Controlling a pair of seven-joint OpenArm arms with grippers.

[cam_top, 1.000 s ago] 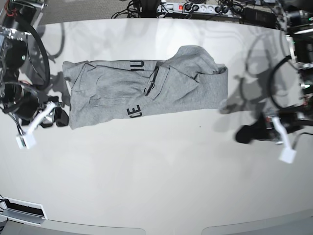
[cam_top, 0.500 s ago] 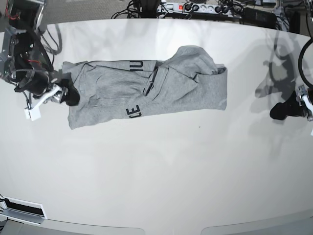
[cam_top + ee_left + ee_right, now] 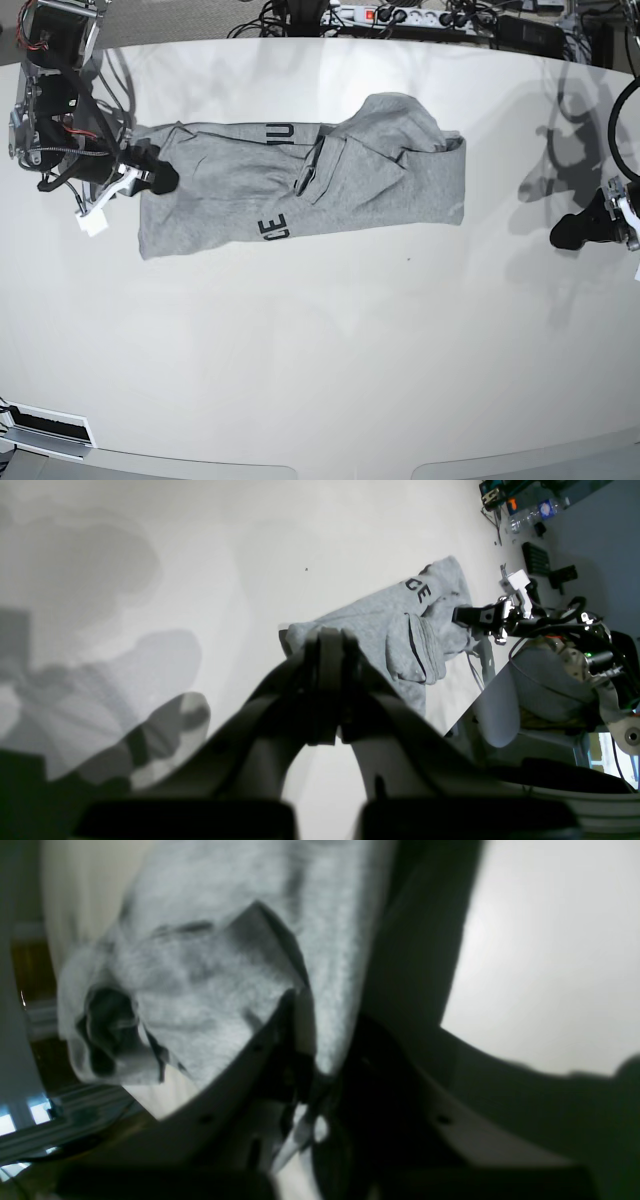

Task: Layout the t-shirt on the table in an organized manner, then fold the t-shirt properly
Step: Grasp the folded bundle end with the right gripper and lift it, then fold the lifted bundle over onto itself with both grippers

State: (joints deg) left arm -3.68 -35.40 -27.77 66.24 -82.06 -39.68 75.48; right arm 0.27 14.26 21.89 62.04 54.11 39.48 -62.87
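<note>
The heather-grey t-shirt (image 3: 300, 180) lies crumpled lengthwise on the far half of the white table (image 3: 320, 350), with black letters showing at two spots. My right gripper (image 3: 160, 178) sits at the shirt's left end. In the right wrist view the right gripper (image 3: 327, 1032) is closing, with a fold of the t-shirt (image 3: 200, 965) between its fingers. My left gripper (image 3: 575, 232) hovers at the table's right side, well apart from the shirt. In the left wrist view the left gripper (image 3: 327, 680) is shut on nothing, and the t-shirt (image 3: 400, 630) lies beyond it.
A power strip (image 3: 400, 15) and tangled cables run along the far edge. A black slotted plate (image 3: 45, 428) sits at the near left corner. The right arm's body and wiring (image 3: 55, 90) stand over the table's far left.
My right gripper has moved from beside the shirt's near left corner up onto its left end and is closing on the fabric. The left arm withdrew to the right edge.
</note>
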